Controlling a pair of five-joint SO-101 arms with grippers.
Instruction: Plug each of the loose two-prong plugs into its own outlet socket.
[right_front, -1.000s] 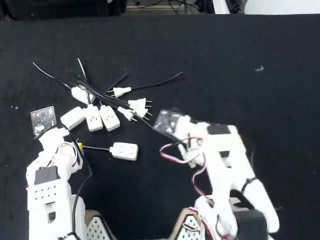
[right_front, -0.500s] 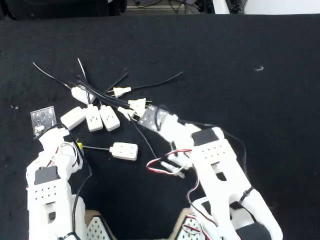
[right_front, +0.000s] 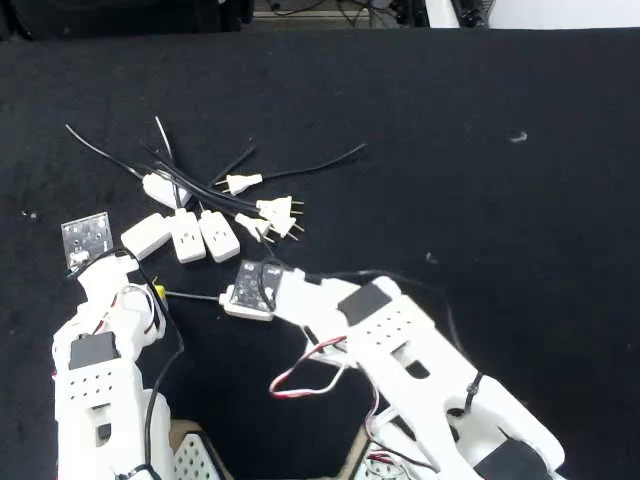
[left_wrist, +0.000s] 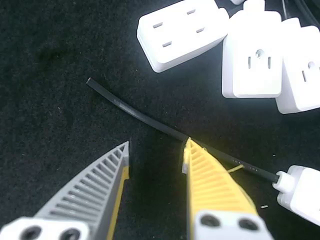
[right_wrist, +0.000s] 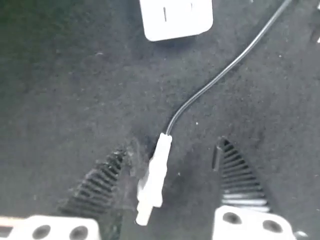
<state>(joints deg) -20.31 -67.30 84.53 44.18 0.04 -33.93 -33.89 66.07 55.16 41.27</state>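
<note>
Right gripper (right_wrist: 171, 150) spread, straddling one loose plug (right_wrist: 152, 180), not pinching. Left gripper (left_wrist: 156, 145) spread above a black cord (left_wrist: 150, 120). Visible sockets (left_wrist: 182, 32) empty; apparently nothing plugged yet.

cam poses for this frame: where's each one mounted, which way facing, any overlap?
High view: fixed above the table, looking down; left arm and right arm show.
Left wrist view: on the left wrist, past the left gripper, fingers apart, toward a black cord and three sockets.
Right wrist view: on the right wrist, past the right gripper, fingers apart, toward a white plug.
Shared: high and left wrist views both show the three sockets.
</note>
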